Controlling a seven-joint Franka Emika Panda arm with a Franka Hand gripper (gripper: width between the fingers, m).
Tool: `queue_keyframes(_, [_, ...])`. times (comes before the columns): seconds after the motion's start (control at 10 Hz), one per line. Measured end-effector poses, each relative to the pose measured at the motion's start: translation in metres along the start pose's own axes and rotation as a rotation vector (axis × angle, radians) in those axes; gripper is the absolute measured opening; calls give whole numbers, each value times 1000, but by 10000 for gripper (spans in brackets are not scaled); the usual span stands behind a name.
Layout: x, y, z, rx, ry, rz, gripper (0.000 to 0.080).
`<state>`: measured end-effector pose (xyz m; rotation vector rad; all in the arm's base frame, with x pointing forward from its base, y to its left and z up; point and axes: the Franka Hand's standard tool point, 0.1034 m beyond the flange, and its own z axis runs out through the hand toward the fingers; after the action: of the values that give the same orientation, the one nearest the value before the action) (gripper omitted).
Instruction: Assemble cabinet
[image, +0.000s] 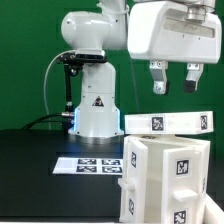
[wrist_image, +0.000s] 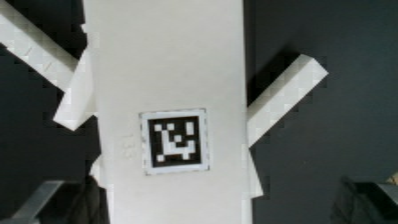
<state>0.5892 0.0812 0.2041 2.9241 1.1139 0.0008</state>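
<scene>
Cabinet of white plastic, a tagged box, stands on the black counter just beside the thin white marker board. Our tool hangs high on that board's cabinet side, jaws wide, empty. We judge an off-centre descent could knock the flat white top panel askew.

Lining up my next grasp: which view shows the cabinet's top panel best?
The wrist view: the top panel is seen large from above, tag visible. The exterior view shows only its front edge, side-on, below the open hand.
</scene>
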Motion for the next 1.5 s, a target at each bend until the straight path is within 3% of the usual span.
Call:
queue_keyframes(0.3, [-5, 10, 15, 0, -20, 16, 649])
queue_keyframes(0.6, [0, 18, 28, -9, -33, 19, 649])
queue_keyframes(1.5, [-4, 17, 39, -3, -51, 34, 649])
